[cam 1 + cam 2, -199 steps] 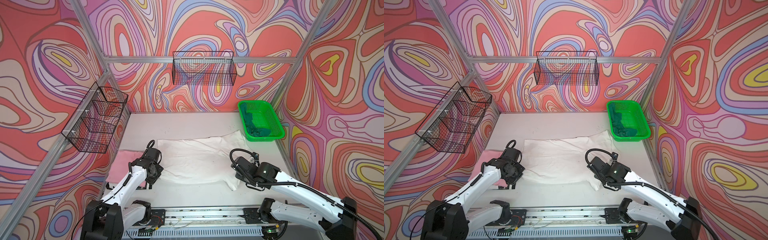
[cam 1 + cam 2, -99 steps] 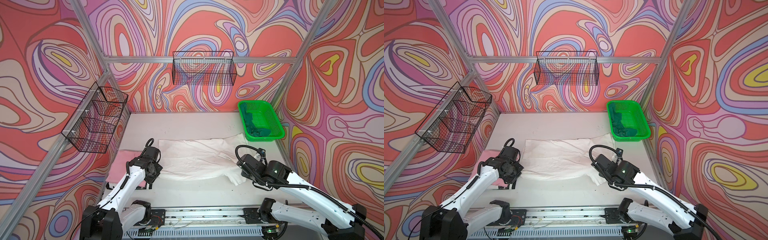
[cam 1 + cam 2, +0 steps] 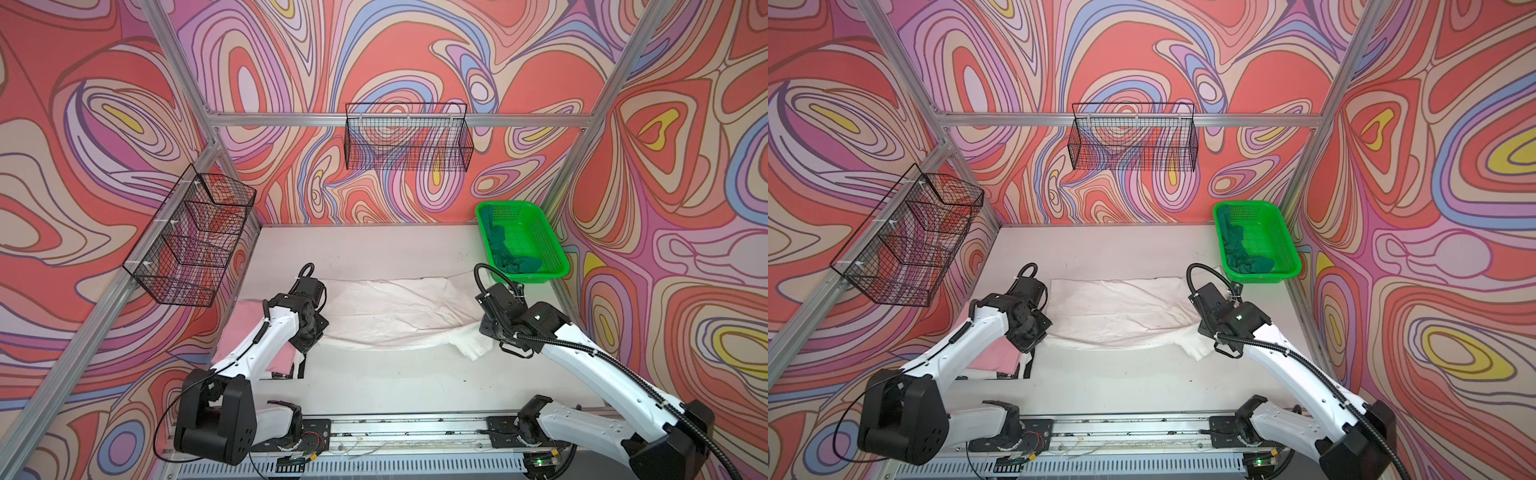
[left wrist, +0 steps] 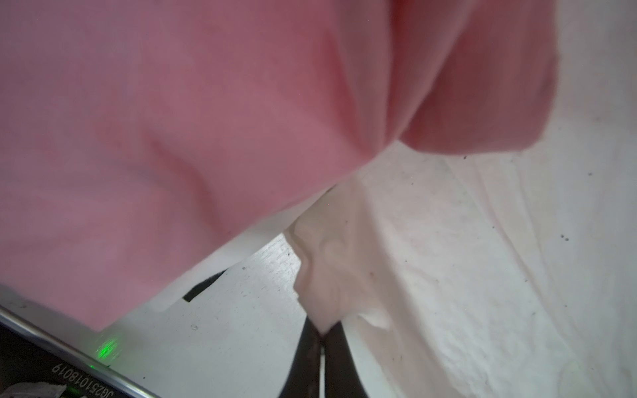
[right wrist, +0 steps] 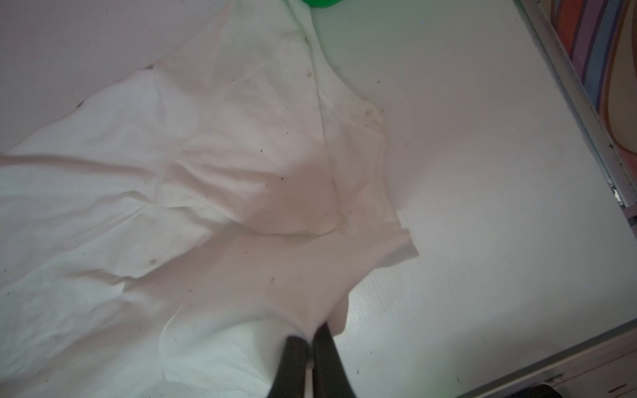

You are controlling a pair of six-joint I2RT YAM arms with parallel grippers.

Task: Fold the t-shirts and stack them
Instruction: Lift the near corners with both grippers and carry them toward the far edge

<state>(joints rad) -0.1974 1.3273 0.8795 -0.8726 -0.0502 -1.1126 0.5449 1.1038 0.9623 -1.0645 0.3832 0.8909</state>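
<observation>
White t-shirt [image 3: 395, 316] lies spread across the table [image 3: 395, 386] in both top views, pink t-shirt [image 3: 243, 332] just beside its left end, dark green t-shirt [image 3: 503, 249] bunched in the green basket [image 3: 555, 249] at the far right. Left wrist view: left end effector [image 4: 322, 339] pinched tight on a white t-shirt corner. Right wrist view: right end effector [image 5: 312, 339] clamped on another edge of it.

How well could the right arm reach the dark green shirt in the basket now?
Probably not yet: the right tool is shut on the white shirt. The green basket sits close, open-topped, the dark green shirt uncovered.
</observation>
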